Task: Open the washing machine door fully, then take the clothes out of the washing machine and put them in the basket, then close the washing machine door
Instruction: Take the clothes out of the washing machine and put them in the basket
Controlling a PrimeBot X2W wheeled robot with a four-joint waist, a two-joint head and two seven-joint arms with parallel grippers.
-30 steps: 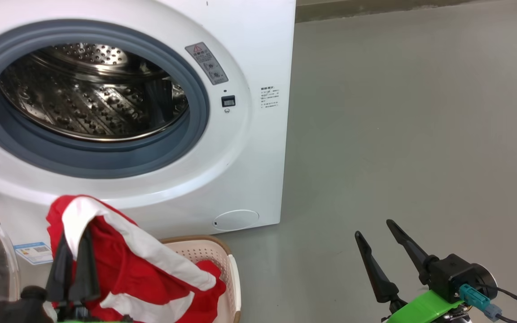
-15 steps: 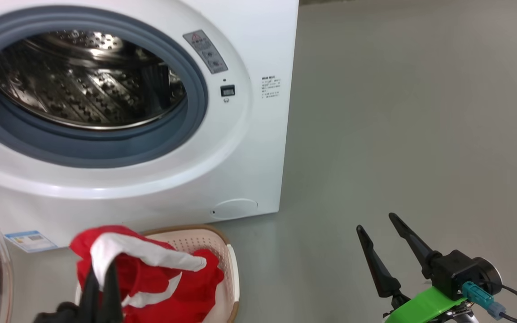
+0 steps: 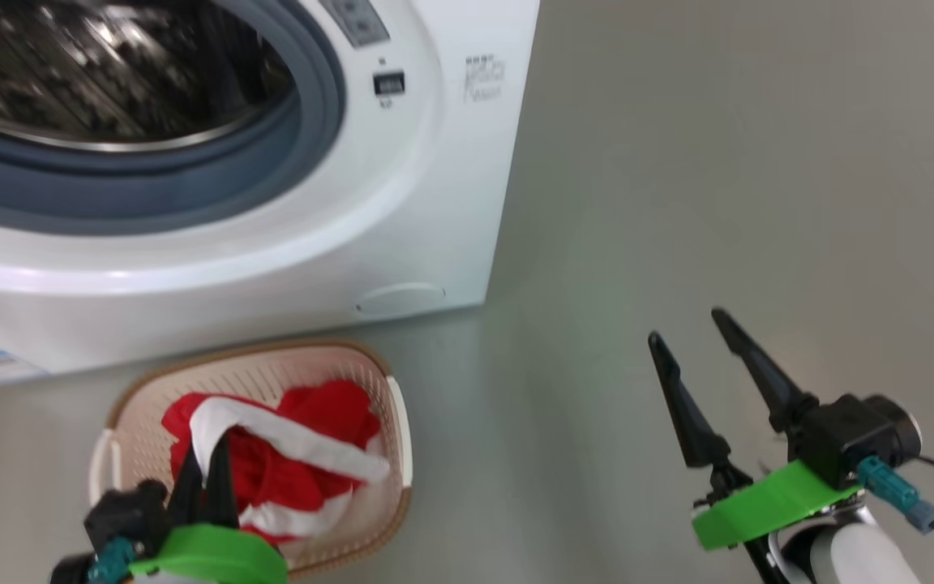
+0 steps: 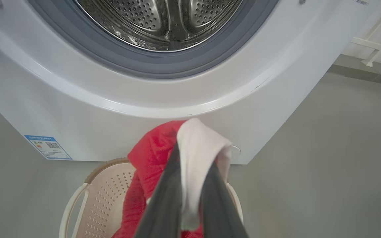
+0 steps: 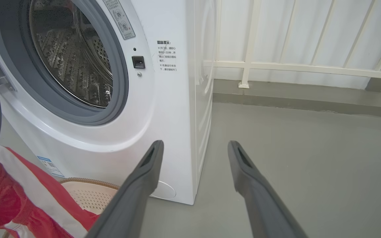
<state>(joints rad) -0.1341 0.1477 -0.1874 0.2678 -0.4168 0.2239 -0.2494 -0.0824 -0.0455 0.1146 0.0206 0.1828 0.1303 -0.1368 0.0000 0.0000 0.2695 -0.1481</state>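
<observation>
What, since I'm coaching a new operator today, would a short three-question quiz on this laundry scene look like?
1. True or false: the left gripper is shut on the clothes.
2. Fill in: the right gripper holds nothing and its fingers stand ___.
3. Pick one: the clothes hang over A) the right gripper, B) the basket, C) a stool.

Key: 1 true; 2 open; 3 B.
</observation>
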